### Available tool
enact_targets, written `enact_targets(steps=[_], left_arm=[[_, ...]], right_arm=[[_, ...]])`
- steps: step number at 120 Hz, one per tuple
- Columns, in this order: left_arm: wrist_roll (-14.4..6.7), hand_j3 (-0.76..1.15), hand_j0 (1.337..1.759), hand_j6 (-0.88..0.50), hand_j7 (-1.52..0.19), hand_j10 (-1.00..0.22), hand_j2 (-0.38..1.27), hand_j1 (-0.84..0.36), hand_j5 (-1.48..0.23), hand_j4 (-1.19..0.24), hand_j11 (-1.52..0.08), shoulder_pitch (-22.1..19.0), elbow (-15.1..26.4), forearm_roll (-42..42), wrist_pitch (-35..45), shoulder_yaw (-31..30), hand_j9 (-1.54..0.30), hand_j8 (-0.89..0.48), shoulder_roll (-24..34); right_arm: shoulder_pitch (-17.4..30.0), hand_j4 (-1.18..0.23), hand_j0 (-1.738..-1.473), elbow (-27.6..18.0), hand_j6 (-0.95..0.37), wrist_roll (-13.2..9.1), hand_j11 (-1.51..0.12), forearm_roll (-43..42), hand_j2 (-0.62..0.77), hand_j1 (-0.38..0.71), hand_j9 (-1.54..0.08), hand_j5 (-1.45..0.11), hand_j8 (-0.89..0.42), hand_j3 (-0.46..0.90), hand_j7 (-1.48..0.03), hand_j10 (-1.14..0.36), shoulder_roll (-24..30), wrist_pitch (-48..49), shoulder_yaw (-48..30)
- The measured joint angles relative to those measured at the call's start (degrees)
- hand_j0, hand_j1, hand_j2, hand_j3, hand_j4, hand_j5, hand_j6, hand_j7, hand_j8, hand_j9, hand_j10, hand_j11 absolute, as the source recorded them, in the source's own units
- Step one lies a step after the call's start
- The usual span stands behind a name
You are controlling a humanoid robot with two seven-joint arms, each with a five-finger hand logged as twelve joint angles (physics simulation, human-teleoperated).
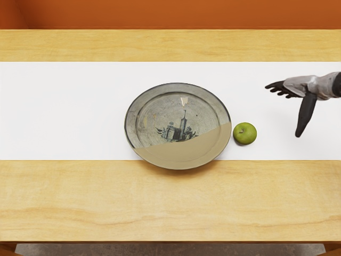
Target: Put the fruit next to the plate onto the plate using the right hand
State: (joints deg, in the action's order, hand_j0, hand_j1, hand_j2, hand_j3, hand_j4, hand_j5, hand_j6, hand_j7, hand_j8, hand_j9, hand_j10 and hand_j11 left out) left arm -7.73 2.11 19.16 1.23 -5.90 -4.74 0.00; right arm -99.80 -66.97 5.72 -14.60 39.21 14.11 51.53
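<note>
You have a green apple (244, 133) with a paler yellow-green sheen on top and a small dark stem dimple. Your plate (160, 156) reads as dull grey-green metal with a darker rim. Its centre carries a dark, building-like silhouette with a pale fleck above it, while its lower part is a flat khaki tan, cut off along a slanted edge. The right hand (298, 87) shows a light grey back with black fingers and thumb. You see the table (170, 197) in honey-yellow wood with fine lengthwise grain, crossed by a plain white runner (64, 112). The wall (170, 13) is burnt orange
</note>
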Motion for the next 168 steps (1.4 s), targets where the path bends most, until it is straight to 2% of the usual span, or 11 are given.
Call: enact_targets(steps=[38,54,66,88,106,133,142,168], left_arm=[[0.0,0.0,1.658,0.0,0.0,0.0,0.0,0.35,0.0,0.0,0.0,0.0,0.0,0.0,0.0,0.0,0.0,0.0,0.0],[0.0,0.0,1.658,0.0,0.0,0.0,0.0,0.35,0.0,0.0,0.0,0.0,0.0,0.0,0.01,0.0,0.0,0.0,0.0],[0.0,0.0,1.658,0.0,0.0,0.0,0.0,0.35,0.0,0.0,0.0,0.0,0.0,0.0,0.01,0.0,0.0,0.0,0.0],[0.0,0.0,1.658,0.0,0.0,0.0,0.0,0.35,0.0,0.0,0.0,0.0,0.0,0.0,0.01,0.0,0.0,0.0,0.0],[0.0,0.0,1.658,0.0,0.0,0.0,0.0,0.35,0.0,0.0,0.0,-0.04,0.0,0.0,0.01,0.0,0.0,0.0,0.0],[0.0,0.0,1.658,0.0,0.0,0.0,0.0,0.35,0.0,0.0,0.0,0.0,0.0,0.0,0.0,0.0,0.0,0.0,0.0],[0.0,0.0,1.658,0.0,0.0,0.0,0.0,0.35,0.0,0.0,0.0,0.0,0.0,0.0,0.01,0.0,0.0,0.0,0.0],[0.0,0.0,1.658,0.0,0.0,0.0,0.0,0.35,0.0,0.0,0.0,0.0,0.0,0.0,0.01,0.0,0.0,0.0,0.0]], right_arm=[[0.91,-0.02,-1.658,0.57,-0.02,-0.15,-0.02,-0.04,0.0,-0.33,-0.02,-0.02,-0.02,0.0,-0.02,-0.02,-4.24,-2.91,-0.41],[1.74,-0.02,-1.658,-2.53,-0.02,-2.78,-0.02,0.03,0.0,-0.33,-0.02,-0.02,-0.02,0.0,-0.02,-0.02,-5.71,-11.8,-1.74],[3.45,-0.02,-1.658,-6.92,-0.02,-4.83,-0.02,0.13,0.0,-0.33,-0.02,-0.02,-0.02,0.0,-0.02,-0.02,-5.75,-18.38,-3.93],[4.45,-0.06,-1.658,-13.13,-0.06,-7.99,-0.08,0.1,-0.01,-0.27,-0.08,-0.08,-0.06,0.0,-0.08,-0.06,-3.25,-24.38,-6.34],[4.73,-0.14,-1.658,-16.44,-0.14,-11.29,-0.18,0.09,-0.03,-0.19,-0.18,-0.18,-0.14,0.0,-0.18,-0.14,-1.66,-26.96,-7.7],[4.83,-0.17,-1.658,-18.86,-0.17,-22.21,-0.23,-2.1,-0.03,-0.14,-0.23,-0.23,-0.17,0.0,-0.23,-0.17,-4.12,-32.45,-8.57],[4.49,-0.18,-1.658,-19.17,-0.18,-25.22,-0.23,-3.69,-0.04,-0.13,-0.23,-0.23,-0.18,0.0,-0.23,-0.18,-4.82,-32.87,-9.3],[4.13,-0.19,-1.658,-22.04,-0.2,-28.99,-0.25,-5.6,-0.04,-0.12,-0.25,-0.25,-0.19,0.0,-0.25,-0.19,-8.13,-40.33,-10.85]])
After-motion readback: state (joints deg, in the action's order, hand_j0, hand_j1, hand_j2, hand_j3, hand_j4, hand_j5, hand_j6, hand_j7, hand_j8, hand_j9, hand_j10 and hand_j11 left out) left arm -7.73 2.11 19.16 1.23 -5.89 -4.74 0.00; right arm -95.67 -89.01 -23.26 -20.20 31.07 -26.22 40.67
